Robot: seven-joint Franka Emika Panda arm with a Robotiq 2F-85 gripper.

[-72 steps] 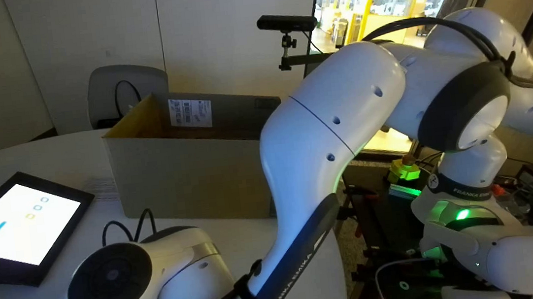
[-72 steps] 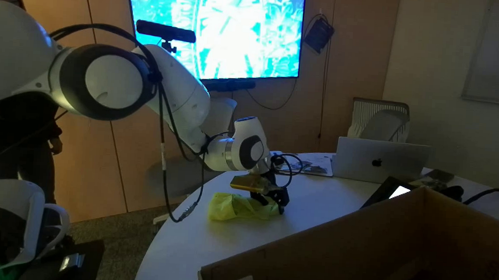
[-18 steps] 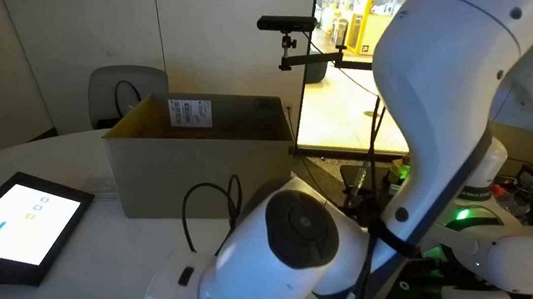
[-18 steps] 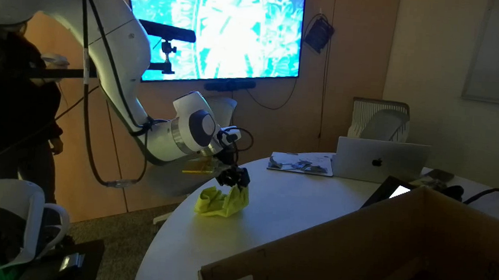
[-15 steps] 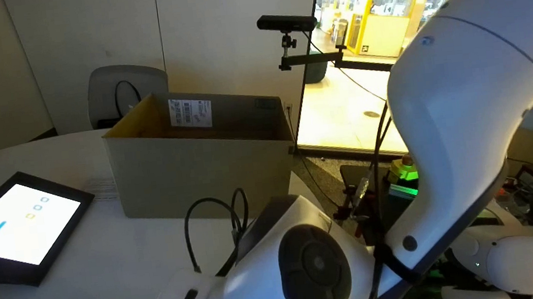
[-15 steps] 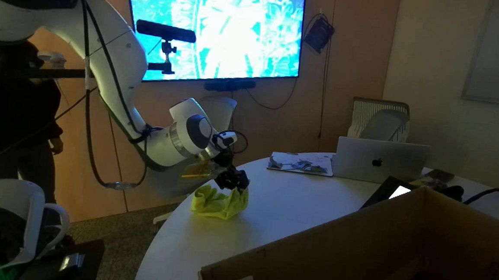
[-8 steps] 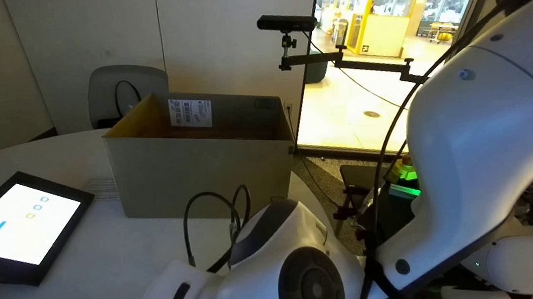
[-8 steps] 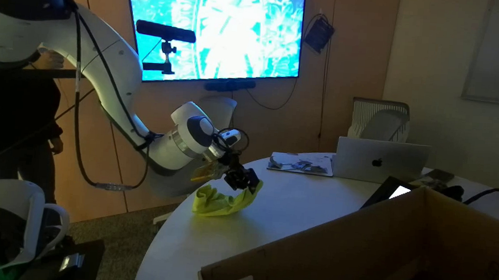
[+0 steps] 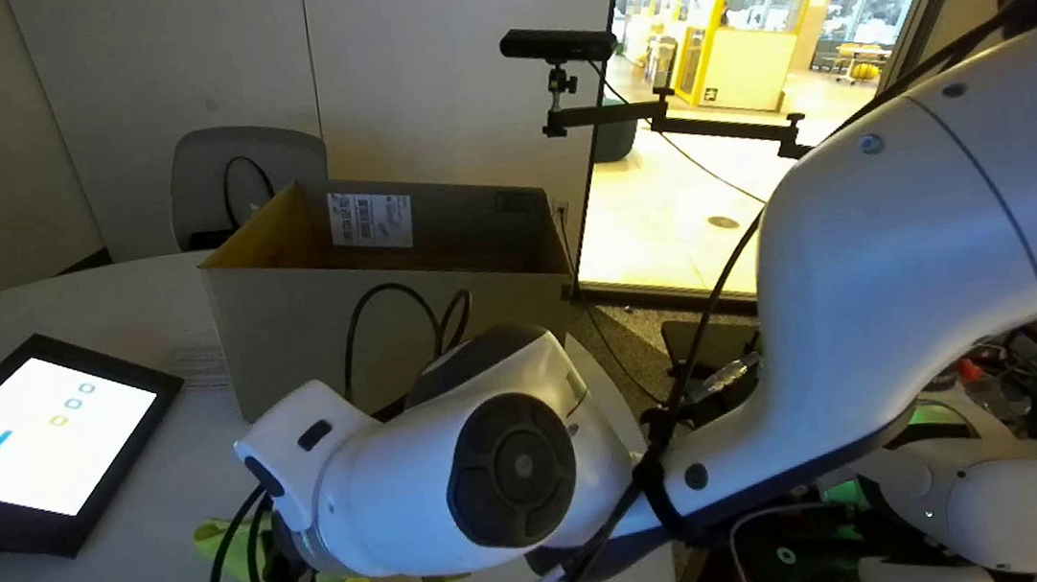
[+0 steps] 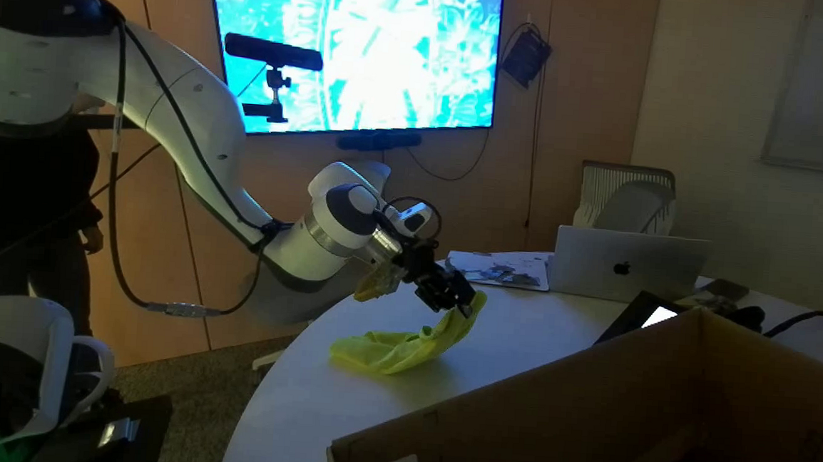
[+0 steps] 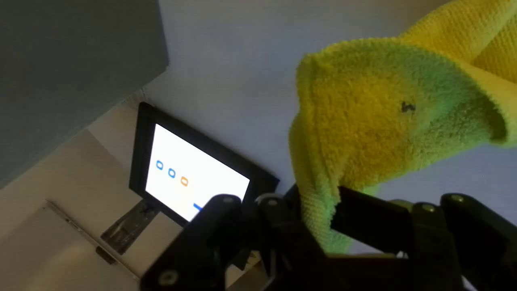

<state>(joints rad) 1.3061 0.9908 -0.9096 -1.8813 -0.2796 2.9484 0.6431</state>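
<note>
— What is held by the gripper (image 11: 318,202)?
— A raised corner of the yellow cloth (image 11: 363,121) is clenched between the fingers (image 11: 375,218).
— And where is the rest laid?
— On the white table (image 10: 285,423), seen in an exterior view left of the near cardboard box (image 10: 528,424); a laptop (image 10: 623,269) is placed farther off, to the right.
</note>
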